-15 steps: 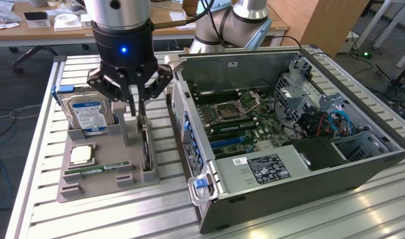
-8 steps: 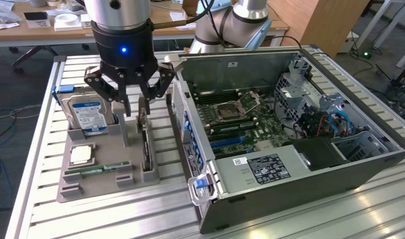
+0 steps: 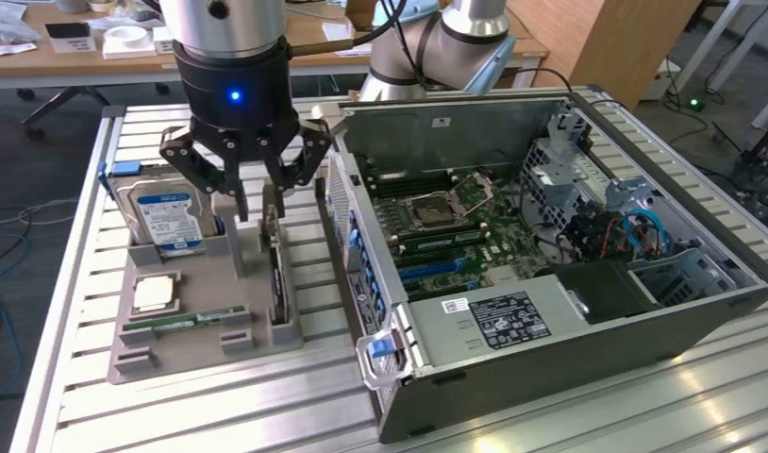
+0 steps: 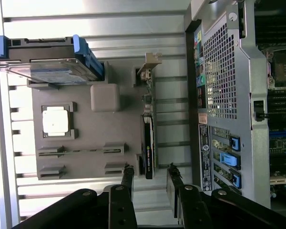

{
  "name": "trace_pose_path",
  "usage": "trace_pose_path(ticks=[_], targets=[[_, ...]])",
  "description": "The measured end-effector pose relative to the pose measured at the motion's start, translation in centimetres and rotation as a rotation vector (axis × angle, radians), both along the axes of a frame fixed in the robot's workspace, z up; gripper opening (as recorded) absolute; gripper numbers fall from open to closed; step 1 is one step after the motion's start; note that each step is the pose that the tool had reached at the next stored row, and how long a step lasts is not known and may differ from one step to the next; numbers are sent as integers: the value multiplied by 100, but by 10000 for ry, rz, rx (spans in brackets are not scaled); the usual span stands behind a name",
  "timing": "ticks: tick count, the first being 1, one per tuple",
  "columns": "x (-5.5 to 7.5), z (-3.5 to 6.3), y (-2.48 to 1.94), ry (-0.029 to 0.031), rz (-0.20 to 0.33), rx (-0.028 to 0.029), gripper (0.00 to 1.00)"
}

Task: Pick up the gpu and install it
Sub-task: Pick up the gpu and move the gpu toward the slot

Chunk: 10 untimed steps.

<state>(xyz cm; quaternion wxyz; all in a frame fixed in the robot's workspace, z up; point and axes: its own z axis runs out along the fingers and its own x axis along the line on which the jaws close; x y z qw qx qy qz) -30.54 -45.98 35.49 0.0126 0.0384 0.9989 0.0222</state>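
Observation:
The gpu point(image 3: 278, 283) stands on its edge in a slot at the exterior view's right side of the grey tray point(image 3: 195, 354). It is a thin green card with a dark face. In the wrist view the gpu point(image 4: 148, 138) runs away from the camera to its silver bracket point(image 4: 150, 64). My gripper point(image 3: 260, 206) hangs straight above the card's back half, open, its black fingers point(image 3: 242, 203) just above the top edge. Seen from the wrist, the gripper point(image 4: 150, 171) has one fingertip on each side of the card's near end, with a gap to each.
A hard drive point(image 3: 170, 212) with a blue-white label stands at the tray's back. A processor point(image 3: 154, 293) and a memory stick point(image 3: 183, 321) lie in front. The open computer case point(image 3: 548, 236) stands close on the exterior view's right, motherboard point(image 3: 447, 226) exposed. Everything rests on a slatted aluminium table point(image 3: 233, 415).

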Motion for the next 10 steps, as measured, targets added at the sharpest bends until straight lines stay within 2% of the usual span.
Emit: trace_pose_path(ticks=[4,10], targets=[[0,-41,0,1,0,-2,42],[0,-43,0,0,0,-1,42]])
